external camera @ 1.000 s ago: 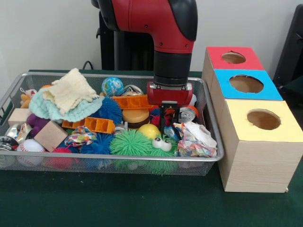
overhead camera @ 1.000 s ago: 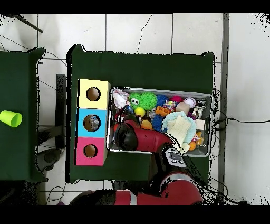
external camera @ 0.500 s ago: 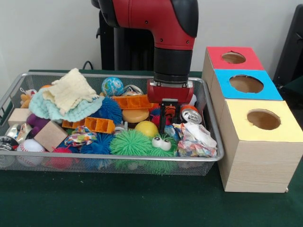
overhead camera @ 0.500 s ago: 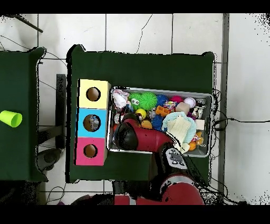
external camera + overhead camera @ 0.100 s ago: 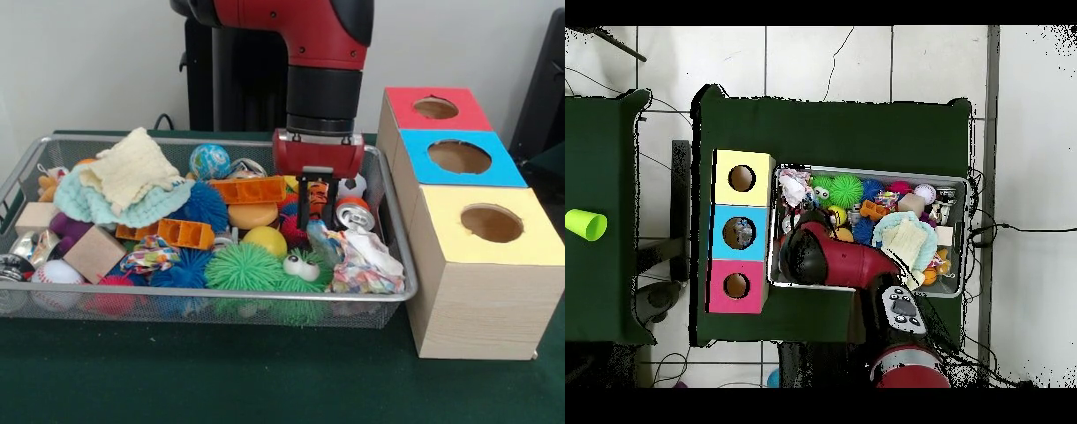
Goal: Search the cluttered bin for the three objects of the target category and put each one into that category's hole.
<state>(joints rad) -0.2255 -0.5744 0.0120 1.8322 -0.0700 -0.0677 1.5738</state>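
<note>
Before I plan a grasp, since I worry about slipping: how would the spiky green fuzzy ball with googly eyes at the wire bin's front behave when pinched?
The spiky green fuzzy ball with googly eyes looks soft, so it would probably squash and its strands slide between fingers. It seems light for its bulk. Wedged among neighbours in the wire bin, it is unlikely to roll until lifted.

arm point(image 5: 300, 35) cut off by the top edge up front | overhead it covers the gripper and part of the bin point(image 5: 957, 180) | small stuff at the bin's left end, front view, can't make out
</note>
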